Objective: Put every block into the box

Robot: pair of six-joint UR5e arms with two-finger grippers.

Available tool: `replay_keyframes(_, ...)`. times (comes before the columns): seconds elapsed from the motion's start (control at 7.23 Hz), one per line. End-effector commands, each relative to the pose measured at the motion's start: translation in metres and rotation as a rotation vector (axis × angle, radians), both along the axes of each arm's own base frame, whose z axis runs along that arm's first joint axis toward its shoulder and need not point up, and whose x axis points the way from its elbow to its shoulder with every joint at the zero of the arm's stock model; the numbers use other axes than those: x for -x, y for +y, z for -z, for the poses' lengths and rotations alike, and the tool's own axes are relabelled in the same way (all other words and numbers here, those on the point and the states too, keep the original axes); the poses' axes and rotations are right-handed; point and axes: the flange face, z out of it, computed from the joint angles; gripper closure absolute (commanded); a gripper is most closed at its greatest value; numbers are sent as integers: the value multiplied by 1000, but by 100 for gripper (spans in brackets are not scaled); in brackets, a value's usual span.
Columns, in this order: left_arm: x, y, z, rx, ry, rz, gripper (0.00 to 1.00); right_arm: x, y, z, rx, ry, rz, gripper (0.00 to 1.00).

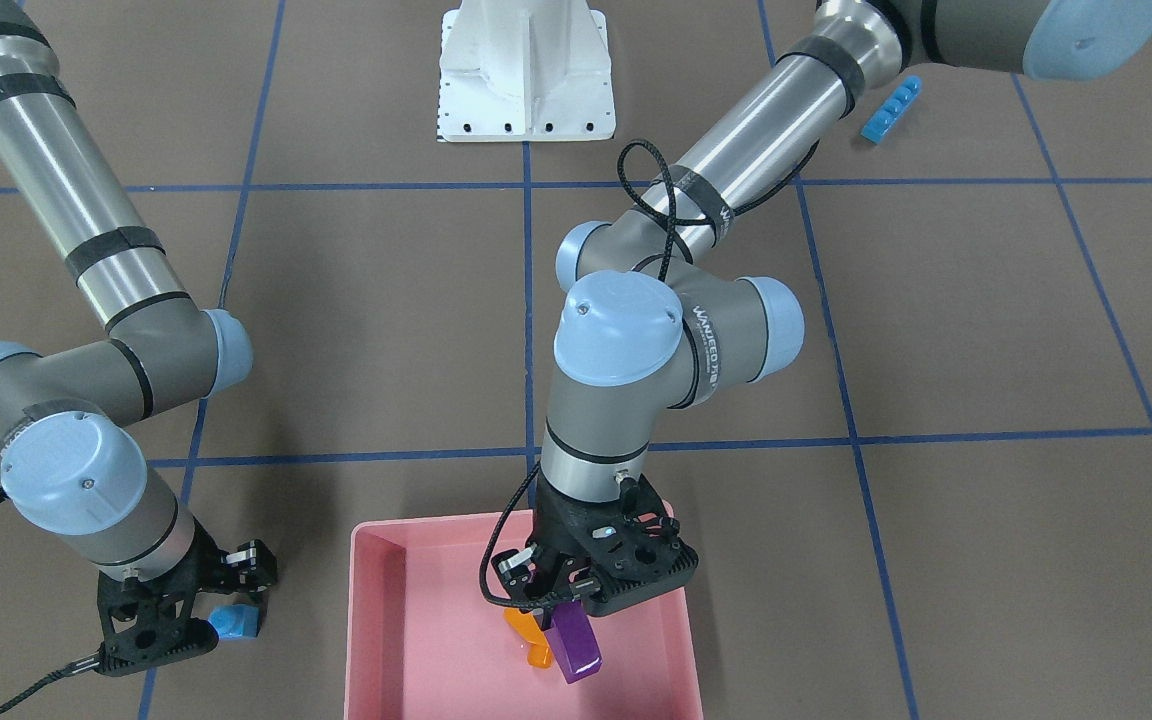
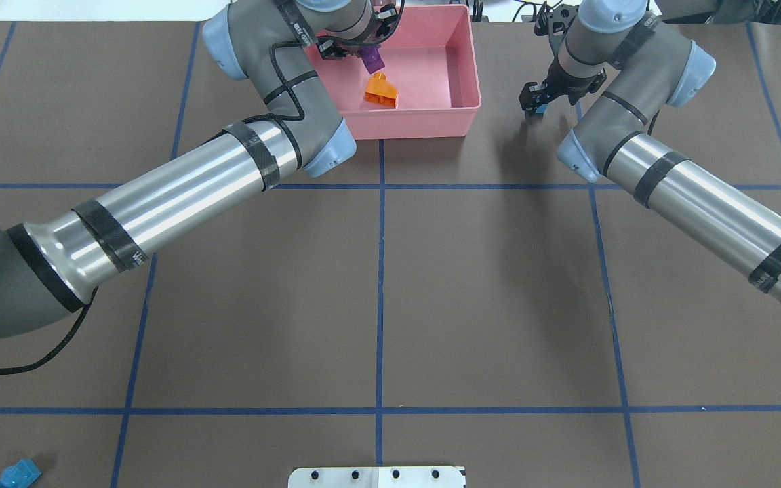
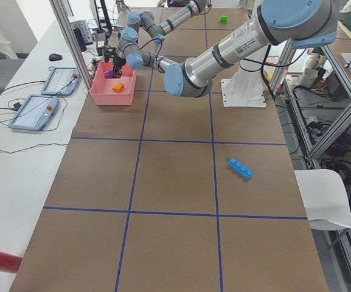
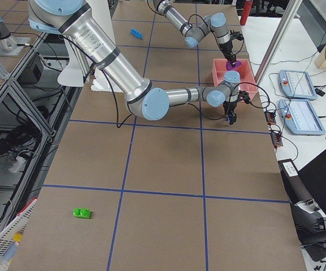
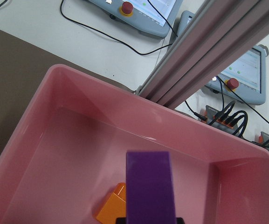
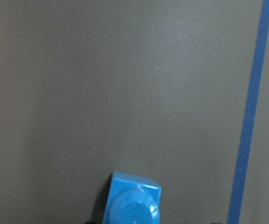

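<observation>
My left gripper (image 1: 561, 600) is shut on the purple sloped brick (image 1: 576, 645) and holds it over the pink box (image 1: 368, 600), well above the floor. The orange sloped brick (image 1: 534, 640) lies in the box beside it. The left wrist view shows the purple brick (image 5: 150, 186), the orange brick (image 5: 112, 207) and the box wall (image 5: 101, 93). My right gripper (image 1: 231, 600) is open, low at the table beside the box, with the small blue brick (image 1: 236, 622) between its fingers; the brick also shows in the right wrist view (image 6: 133, 200). The long blue brick (image 1: 891, 108) and green brick (image 4: 82, 213) lie far off.
The white robot base (image 1: 526, 70) stands at the table's middle edge. Blue tape lines (image 1: 526, 300) grid the brown table. Operator pendants (image 3: 38, 109) lie on the white bench beyond the box. The left arm's wrist (image 2: 326, 146) hangs over the box's near wall.
</observation>
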Motion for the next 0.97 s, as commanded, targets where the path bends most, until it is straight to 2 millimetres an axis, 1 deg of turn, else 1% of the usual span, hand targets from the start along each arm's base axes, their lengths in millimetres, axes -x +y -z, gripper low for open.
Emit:
replay_keyframes(0.0, -10, 5, -2, -12, -15, 11, 0, 7, -10, 20, -9, -6, -3, 12)
replay_keyframes(0.14, -10, 6, 1, -15, -11, 11, 0, 11, -16, 27, -7, -5, -3, 10)
replay_keyframes(0.28, -9, 6, 1, -17, -9, 11, 0, 13, -17, 26, 0, -1, -3, 18)
replay_keyframes(0.41, -8, 6, 4, -21, -6, 10, 0, 14, -18, 23, 9, 3, -6, 41)
replay_keyframes(0.55, -4, 6, 11, -36, -2, 3, 0, 12, -19, 19, 10, 14, -14, 58)
replay_keyframes(0.69, 4, 8, 26, -86, -12, -22, 0, 11, -19, 16, 13, 16, -16, 81)
replay_keyframes(0.83, 31, 7, 46, -29, -14, -65, 0, 11, -19, 18, 11, 15, -16, 100)
